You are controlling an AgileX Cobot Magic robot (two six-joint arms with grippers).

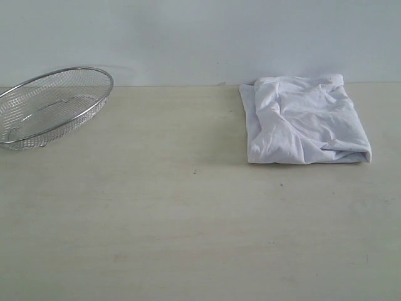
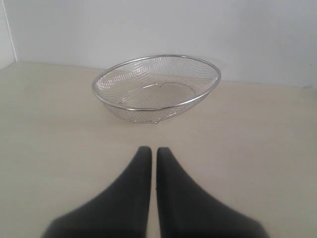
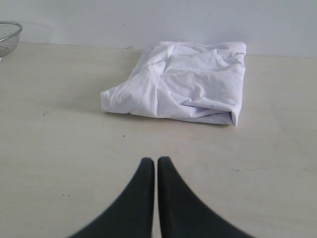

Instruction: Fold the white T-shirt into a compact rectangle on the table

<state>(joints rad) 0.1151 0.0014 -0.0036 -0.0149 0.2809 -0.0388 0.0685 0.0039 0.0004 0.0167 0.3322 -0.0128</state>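
Okay, white T-shirt [image 1: 304, 119] folded into a rumpled, roughly rectangular bundle, lying flat on the table [image 1: 156, 219], far edge close to the wall [image 1: 188, 37], creases running across the top layer. Right gripper [image 3: 156, 161] clenched on nothing, well above the table, tips aimed at the shirt, apart from its near edge. Left gripper [image 2: 154, 151] clenched too, holding nothing, well apart from the shirt, tips facing the wire-mesh basket [image 1: 50, 106], not touching it.

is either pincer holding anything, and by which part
Nothing is held. Both are shut and empty: the left pincer short of the wire-mesh basket, the right pincer short of the folded white T-shirt.
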